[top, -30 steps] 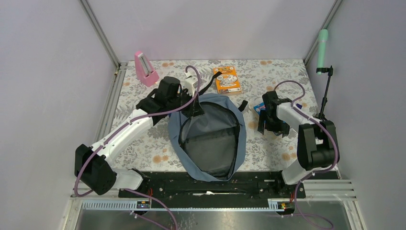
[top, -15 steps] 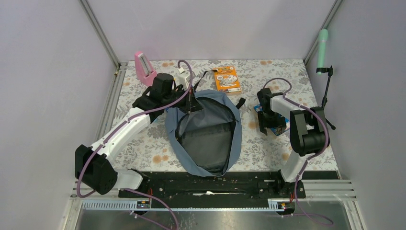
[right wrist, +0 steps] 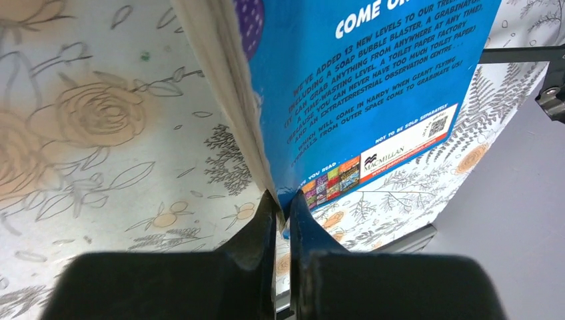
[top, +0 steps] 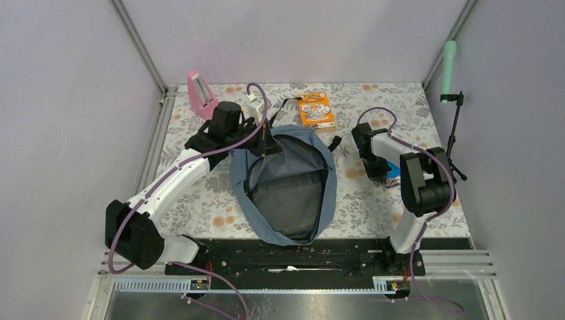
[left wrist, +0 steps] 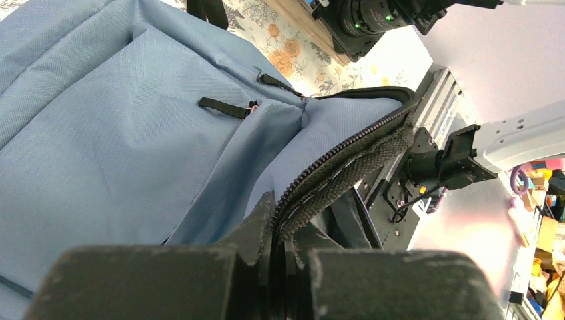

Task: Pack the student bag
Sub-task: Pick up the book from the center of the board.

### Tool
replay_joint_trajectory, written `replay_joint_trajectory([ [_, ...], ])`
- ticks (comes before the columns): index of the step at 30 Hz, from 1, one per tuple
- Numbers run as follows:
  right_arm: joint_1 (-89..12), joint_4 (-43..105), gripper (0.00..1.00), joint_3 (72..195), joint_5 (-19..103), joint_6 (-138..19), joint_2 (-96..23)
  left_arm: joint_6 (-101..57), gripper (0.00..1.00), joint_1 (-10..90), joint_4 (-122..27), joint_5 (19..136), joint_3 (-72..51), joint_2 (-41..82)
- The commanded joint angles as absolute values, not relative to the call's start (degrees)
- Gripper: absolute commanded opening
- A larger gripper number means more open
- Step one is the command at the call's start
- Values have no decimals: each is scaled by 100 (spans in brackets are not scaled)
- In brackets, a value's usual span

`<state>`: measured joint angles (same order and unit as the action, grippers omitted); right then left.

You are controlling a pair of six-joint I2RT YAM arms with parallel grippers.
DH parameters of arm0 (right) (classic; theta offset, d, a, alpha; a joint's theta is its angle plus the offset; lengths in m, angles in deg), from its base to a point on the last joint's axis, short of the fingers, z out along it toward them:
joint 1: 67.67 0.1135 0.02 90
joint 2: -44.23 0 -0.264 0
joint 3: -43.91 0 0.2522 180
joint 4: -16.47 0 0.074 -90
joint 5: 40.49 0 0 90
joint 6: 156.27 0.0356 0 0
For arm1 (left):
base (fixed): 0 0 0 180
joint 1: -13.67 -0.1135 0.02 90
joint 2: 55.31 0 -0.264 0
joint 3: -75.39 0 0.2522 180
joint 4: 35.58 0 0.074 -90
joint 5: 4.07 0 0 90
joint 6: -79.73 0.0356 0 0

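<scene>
The student bag [top: 286, 183] lies unzipped in the middle of the table, its dark lining showing. My left gripper [top: 266, 145] is shut on the bag's zipper rim [left wrist: 346, 160] at its far edge and holds that edge up; the grey-blue fabric [left wrist: 133, 127] fills the left of the left wrist view above the jaws [left wrist: 283, 230]. Right of the bag, my right gripper [top: 377, 172] is shut on the corner of a blue book [right wrist: 373, 87]. The book tilts up off the flowered tabletop from the fingertips [right wrist: 280, 203]. From above, only a strip of the blue book [top: 393, 177] shows beside the arm.
An orange book [top: 315, 110] lies behind the bag. A pink metronome-like object [top: 202, 93] stands at the back left, with a small white item [top: 254, 105] near it. A green microphone on a black stand [top: 450, 63] rises at the right edge.
My right gripper has closed on the blue book's corner, and that arm has drawn in leftwards. The left arm pulled the bag's rim back and left, then held still.
</scene>
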<state>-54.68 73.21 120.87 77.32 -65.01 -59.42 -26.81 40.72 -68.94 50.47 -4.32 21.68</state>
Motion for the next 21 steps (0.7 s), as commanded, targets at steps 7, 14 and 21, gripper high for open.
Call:
replay_joint_trajectory([
  [7,-5045,7018,0,11919,5792,-6012,-4734,-2773,0,4022,-6362,4875,-494,2216],
  [14,-5017,6978,0,11651,5056,-5588,-3914,-2805,3,4022,-6484,5149,-513,2352],
  [21,-5017,6518,0,11167,4347,-5283,-3121,-2702,65,4058,-6709,5840,-580,2283],
])
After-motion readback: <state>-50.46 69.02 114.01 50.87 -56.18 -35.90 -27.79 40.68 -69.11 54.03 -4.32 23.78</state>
